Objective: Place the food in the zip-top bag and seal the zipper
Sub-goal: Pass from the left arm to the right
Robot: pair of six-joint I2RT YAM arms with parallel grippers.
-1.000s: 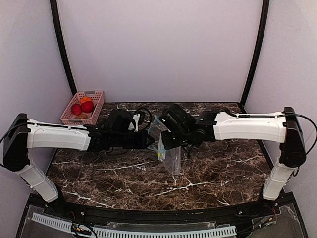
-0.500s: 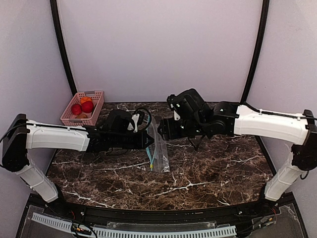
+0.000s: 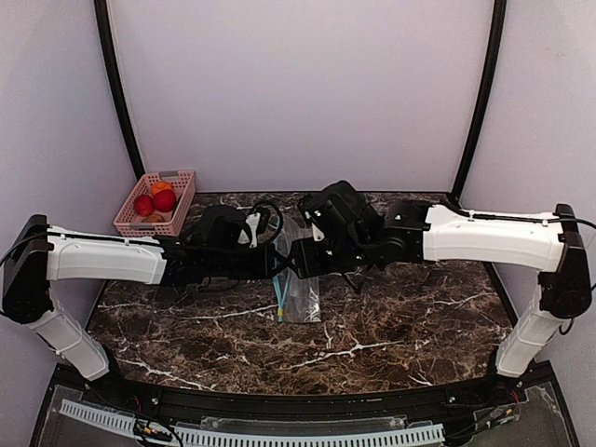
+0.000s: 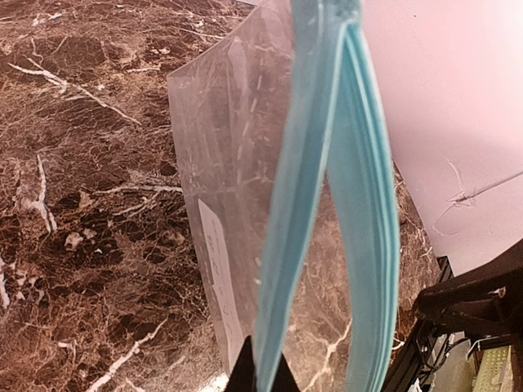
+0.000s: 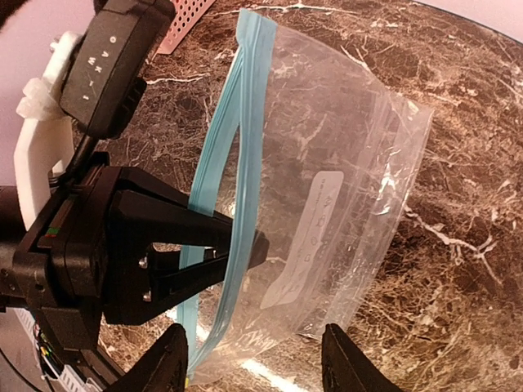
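Note:
The clear zip-top bag (image 3: 298, 289) hangs over the table's middle, its lower end on the marble. Its teal zipper (image 4: 302, 188) stands parted, the two strips bowed apart. My left gripper (image 4: 261, 377) is shut on one strip of the zipper, seen from the other side as black jaws (image 5: 188, 245) pinching the strip (image 5: 237, 163). My right gripper (image 5: 257, 363) is open, its fingers (image 5: 167, 363) either side of the bag's lower corner (image 5: 327, 163), not touching it. The food, red pieces (image 3: 165, 199) and an orange one (image 3: 160, 187), lies in the pink basket.
The pink slotted basket (image 3: 177, 212) stands at the back left corner by the wall; a corner of the basket (image 5: 184, 16) shows in the right wrist view. Both arms meet over the dark marble table (image 3: 391, 326). Black frame posts rise at both back corners.
The right gripper opened and let go of the bag, drew back to the right, then came back toward it. The bag now hangs straighter from the left gripper.

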